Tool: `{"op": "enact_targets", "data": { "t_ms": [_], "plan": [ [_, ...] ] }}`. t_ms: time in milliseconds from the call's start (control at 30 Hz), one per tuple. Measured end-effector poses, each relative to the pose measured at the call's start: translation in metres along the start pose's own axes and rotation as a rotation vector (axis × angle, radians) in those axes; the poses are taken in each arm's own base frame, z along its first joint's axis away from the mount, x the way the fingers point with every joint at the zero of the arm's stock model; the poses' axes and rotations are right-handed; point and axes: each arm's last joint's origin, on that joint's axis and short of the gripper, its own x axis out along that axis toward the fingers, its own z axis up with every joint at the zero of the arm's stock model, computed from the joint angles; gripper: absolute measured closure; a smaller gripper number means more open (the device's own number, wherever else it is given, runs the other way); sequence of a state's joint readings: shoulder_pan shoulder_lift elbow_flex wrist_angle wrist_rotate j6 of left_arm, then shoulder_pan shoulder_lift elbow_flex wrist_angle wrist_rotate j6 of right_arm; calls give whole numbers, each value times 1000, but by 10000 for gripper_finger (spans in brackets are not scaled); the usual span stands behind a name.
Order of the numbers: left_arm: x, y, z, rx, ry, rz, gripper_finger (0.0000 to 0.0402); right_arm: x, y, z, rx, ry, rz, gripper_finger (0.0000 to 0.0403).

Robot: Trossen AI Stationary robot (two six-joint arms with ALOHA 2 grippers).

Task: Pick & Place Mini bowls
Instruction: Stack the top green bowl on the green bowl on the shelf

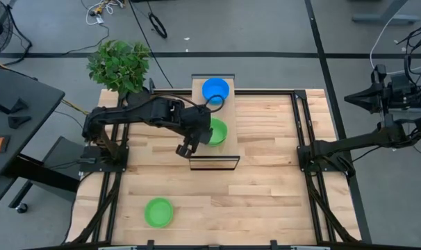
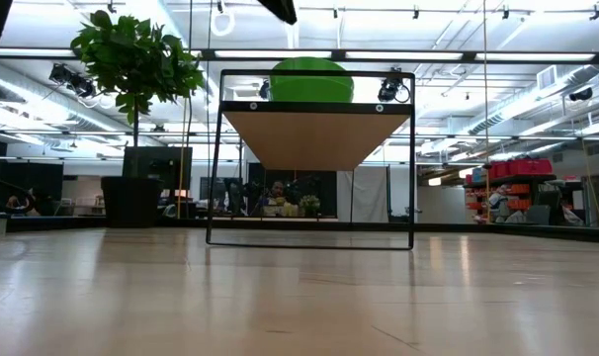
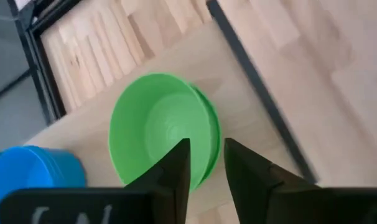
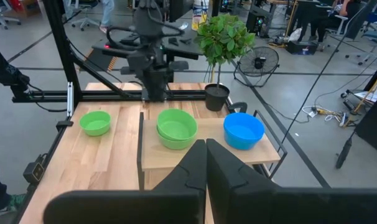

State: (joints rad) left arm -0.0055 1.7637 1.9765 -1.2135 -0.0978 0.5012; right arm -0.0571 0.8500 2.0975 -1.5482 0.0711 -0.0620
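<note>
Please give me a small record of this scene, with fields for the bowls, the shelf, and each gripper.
shelf: raised wooden shelf on a black frame, at the table's far middle
green stack: green bowls nested on the shelf
blue stack: blue bowls on the shelf, beside the green stack
loose bowl: single green bowl on the table, near the front left
left gripper: above the green stack's rim, fingers apart, holding nothing
right gripper: shut, empty, parked at the right side

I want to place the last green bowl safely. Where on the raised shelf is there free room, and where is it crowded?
The raised shelf is mostly taken: blue bowls at its far end, the green stack in the middle with the left hand beside it. Bare shelf remains only near the front rail. The table is open between the shelf and the lone green bowl.
</note>
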Motion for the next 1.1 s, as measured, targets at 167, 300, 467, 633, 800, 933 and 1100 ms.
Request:
{"op": "enact_targets", "data": {
  "t_ms": [167,300,467,633,800,933,1100],
  "plan": [
    [-1,0,1,-184,-18,-20,355,0,0,0,0,0,0,396],
    [7,-1,3,-287,-39,-6,395,0,0,0,0,0,0,396],
    [21,-3,1,-378,-25,20,397,0,0,0,0,0,0,396],
    [30,-3,-3,-444,8,89,399,0,0,0,0,0,0,396],
    [33,-4,-5,-468,27,99,400,0,0,0,0,0,0,396],
    [33,-4,-6,-470,37,86,400,0,0,0,0,0,0,396],
    [34,-2,-8,-478,41,80,400,0,0,0,0,0,0,396]
  ]
}}
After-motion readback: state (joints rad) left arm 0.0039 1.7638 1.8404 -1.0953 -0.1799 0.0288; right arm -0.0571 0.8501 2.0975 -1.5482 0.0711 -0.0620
